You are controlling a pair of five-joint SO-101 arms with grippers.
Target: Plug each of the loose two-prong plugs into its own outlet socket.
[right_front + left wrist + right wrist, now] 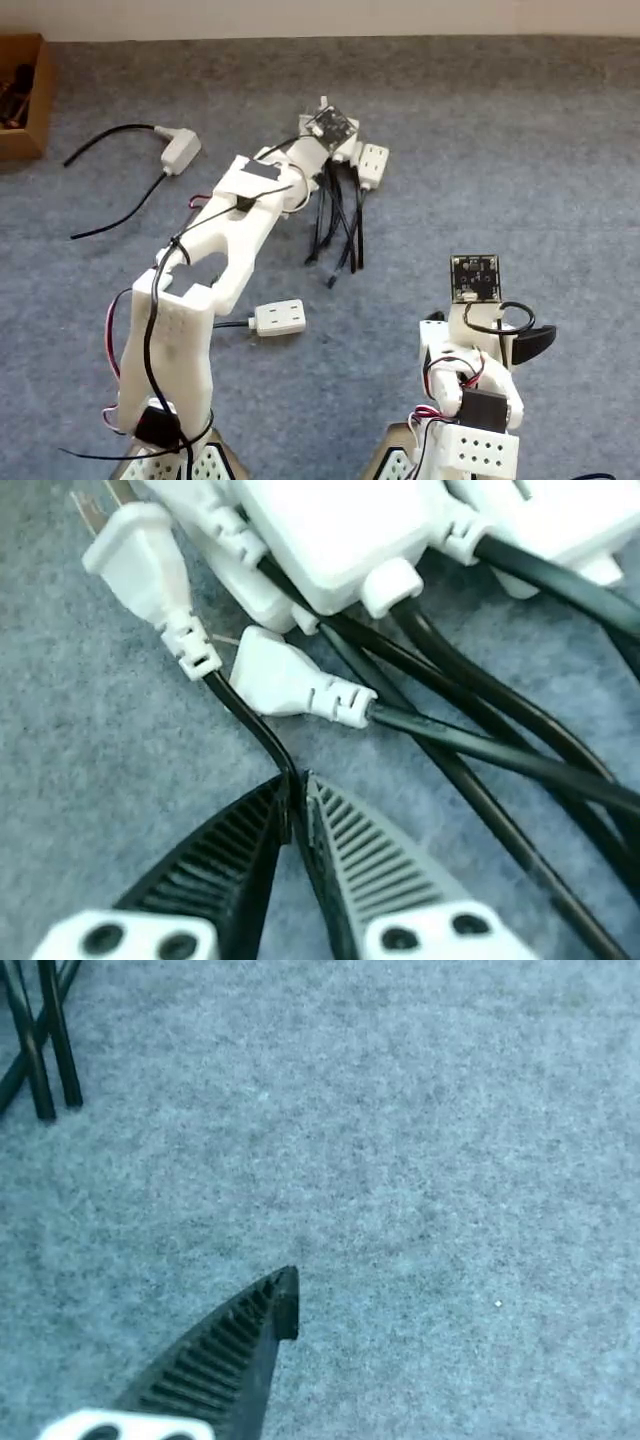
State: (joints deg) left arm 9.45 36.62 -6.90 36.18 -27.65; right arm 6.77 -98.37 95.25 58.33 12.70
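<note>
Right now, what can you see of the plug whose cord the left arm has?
The two-prong plug is white and looks like moulded plastic. It has thin metal prongs at one end and a ribbed strain relief at the other. It is unplugged and lies flat on the grey carpet, close beside a white outlet block. Its black cord runs into the left gripper, which is shut on it.

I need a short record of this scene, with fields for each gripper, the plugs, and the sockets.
left gripper: shut on the black cord of a white plug
right gripper: open, over bare carpet
second plug: loose, beside the first
socket blocks: clustered just beyond both plugs
single socket: apart, on the carpet beside the left arm
</note>
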